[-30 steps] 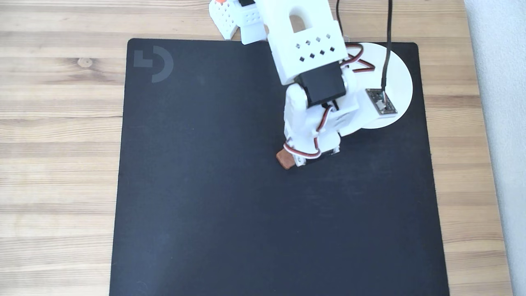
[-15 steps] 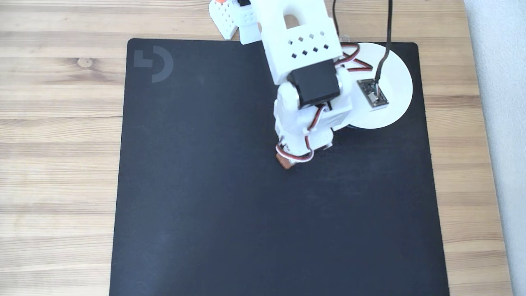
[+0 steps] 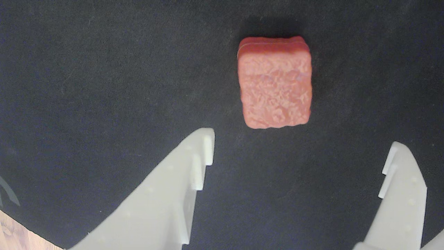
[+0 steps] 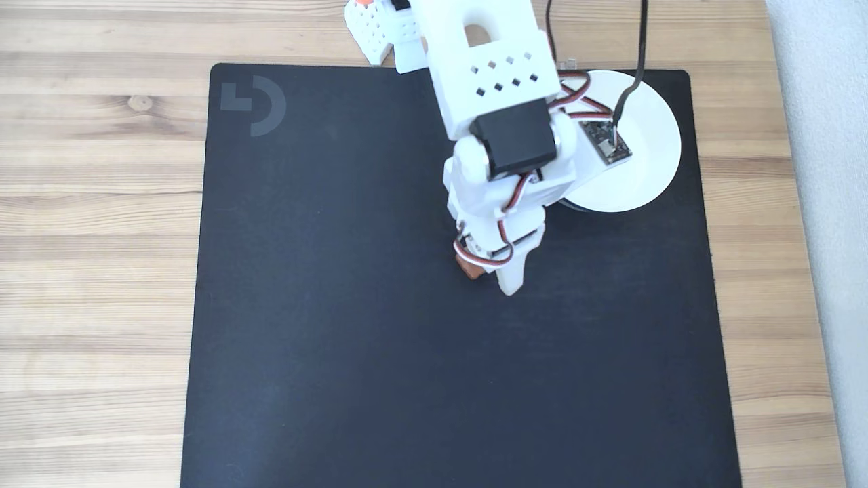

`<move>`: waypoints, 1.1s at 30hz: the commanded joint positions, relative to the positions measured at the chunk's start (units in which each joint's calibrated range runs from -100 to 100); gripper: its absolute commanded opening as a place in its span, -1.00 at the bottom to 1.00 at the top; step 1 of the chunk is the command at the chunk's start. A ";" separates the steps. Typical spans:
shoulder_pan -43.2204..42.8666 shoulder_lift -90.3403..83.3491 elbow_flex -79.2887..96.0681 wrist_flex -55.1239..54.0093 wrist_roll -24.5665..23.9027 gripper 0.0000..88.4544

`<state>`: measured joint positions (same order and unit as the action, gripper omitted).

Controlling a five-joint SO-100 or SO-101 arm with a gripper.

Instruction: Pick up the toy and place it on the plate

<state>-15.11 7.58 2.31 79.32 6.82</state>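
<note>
Wrist view first: toy (image 3: 274,82) lies flat on the black mat (image 3: 86,69), beyond the gripper (image 3: 301,146), whose jaws stand wide apart with nothing between them. You have the left finger (image 3: 173,194) and right finger (image 3: 402,194) spread far wider than the block, so there's slack on both sides for a straddle. The toy sits ahead of the tips, not touching either, and roughly centred on the gap, slightly left of middle. Its long side runs away from the camera, so the jaws would close across the short side, a sensible line-up. Its rough matte surface should grip fine. A sliver of wooden bench (image 3: 20,236) shows at the bottom left corner.

Fixed view: arm (image 4: 498,102) reaches down from the top edge and covers most of the toy (image 4: 469,269); only a brown corner peeks out at the left of the wrist. One white finger (image 4: 512,274) points down toward the mat (image 4: 339,305) just beside it. The plate (image 4: 647,163) sits at the mat's upper right, partly under the arm, near the toy, so the carry is short. The plate is bare where visible.

Judgement: you're at pre-grasp, the toy not yet picked. You need to push forward and down before closing, or the tips will shut on air.
</note>
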 commanded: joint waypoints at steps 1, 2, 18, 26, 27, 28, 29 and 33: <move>0.34 -0.95 -2.27 0.70 0.28 -0.22; 0.43 -0.87 -2.27 0.87 0.22 -0.22; 0.68 -0.20 -2.18 1.12 5.18 -0.24; 0.68 -0.03 -1.91 0.87 4.97 -0.24; 0.68 -0.03 -1.82 0.87 4.97 -0.24; 0.68 -0.03 -1.73 0.87 4.97 -0.24; 0.68 -0.03 -1.64 0.87 4.97 -0.24; 0.76 -0.03 -1.37 0.87 4.97 -0.24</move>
<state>-14.86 7.83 2.31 79.99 11.97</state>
